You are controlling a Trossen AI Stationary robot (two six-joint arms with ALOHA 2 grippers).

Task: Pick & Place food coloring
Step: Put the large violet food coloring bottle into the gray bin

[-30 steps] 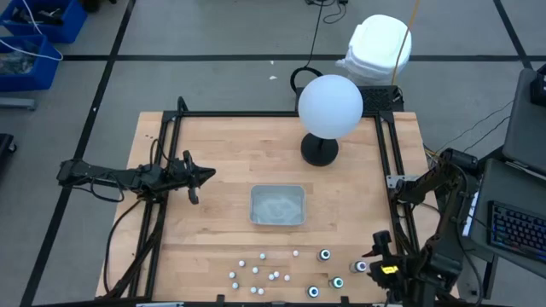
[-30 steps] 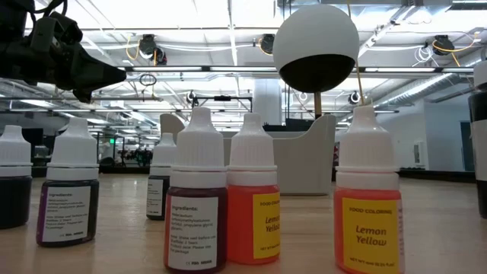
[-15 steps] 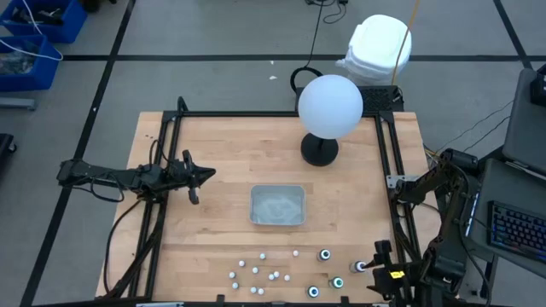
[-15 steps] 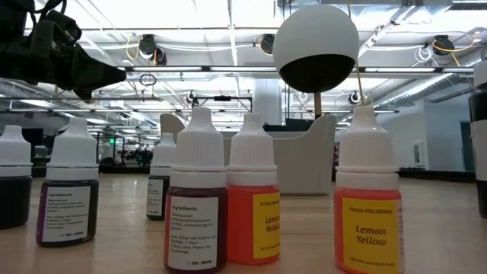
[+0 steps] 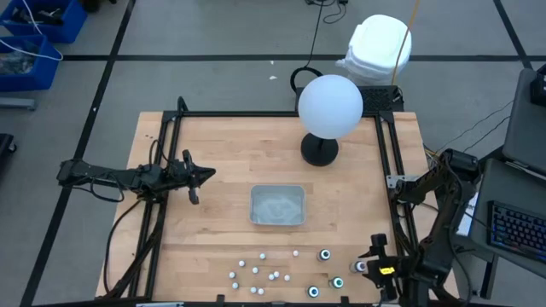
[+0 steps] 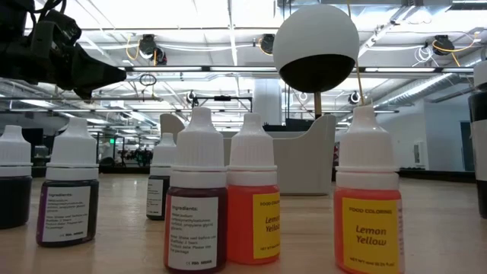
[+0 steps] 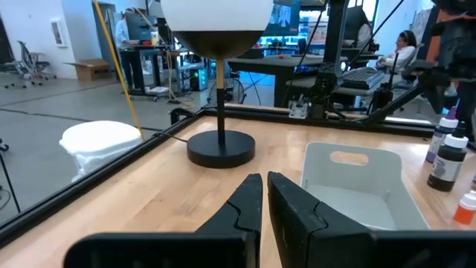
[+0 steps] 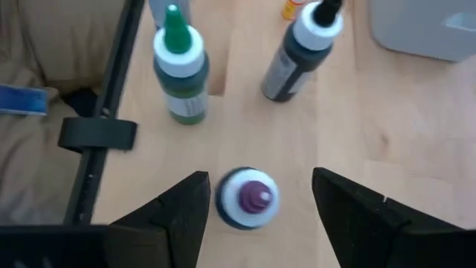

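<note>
A light grey tray (image 5: 277,205) lies mid-desk (image 5: 239,153), with a globe lamp (image 5: 329,106) standing behind it near the far edge, and a black frame rail (image 5: 394,183) runs along the desk's right side. The food coloring bottles (image 5: 264,273) stand in a loose cluster along the near edge, small white-capped ones to the left and larger dark ones (image 5: 325,255) to the right; in the low view two are labelled lemon yellow (image 6: 367,205). The right pincer (image 5: 376,266) hovers at the near right corner, just beside the rail, its jaws wide apart and holding nothing; a purple-tipped bottle (image 8: 248,196) stands straight below the gap, untouched. The left pincer (image 5: 206,175) waits over the desk's left side, jaws nearly closed and empty.
</note>
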